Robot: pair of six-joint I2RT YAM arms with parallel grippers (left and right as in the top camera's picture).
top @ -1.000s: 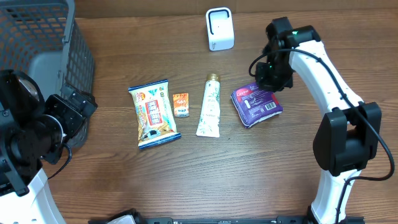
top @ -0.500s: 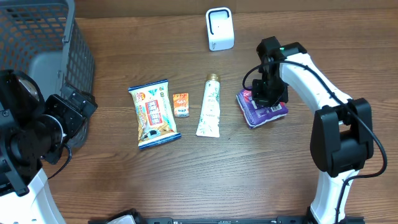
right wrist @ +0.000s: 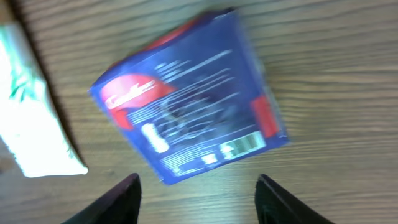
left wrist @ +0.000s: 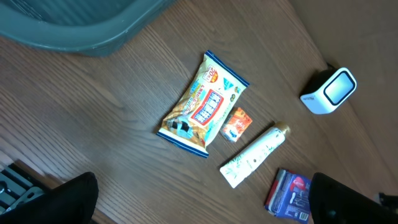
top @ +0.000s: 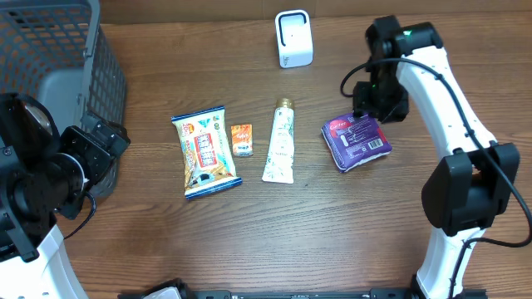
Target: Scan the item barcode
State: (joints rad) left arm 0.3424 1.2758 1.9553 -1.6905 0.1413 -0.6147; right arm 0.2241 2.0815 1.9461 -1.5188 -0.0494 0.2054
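Hovering spread by the purple pack (right wrist: pixel 186 93), the right tool (right wrist: pixel 199 202) sees its barcode (right wrist: pixel 242 146), illegible overhead; left tool (left wrist: pixel 202 194) gapes wide.

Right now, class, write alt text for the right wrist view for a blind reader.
A blue packet lies on the wooden table, barcode facing up, beyond the two spread fingers. A white tube shows at left.

Bare table (top: pixel 274 241) is recorded along the whole near side. A free strip is noted between the scanner (top: pixel 293 38) and the far end of the tube (top: pixel 282 141). The far left is blocked by the plastic basket (top: pixel 104 75). Only a narrow gap is left between the tube and the purple packet (top: pixel 357 141).
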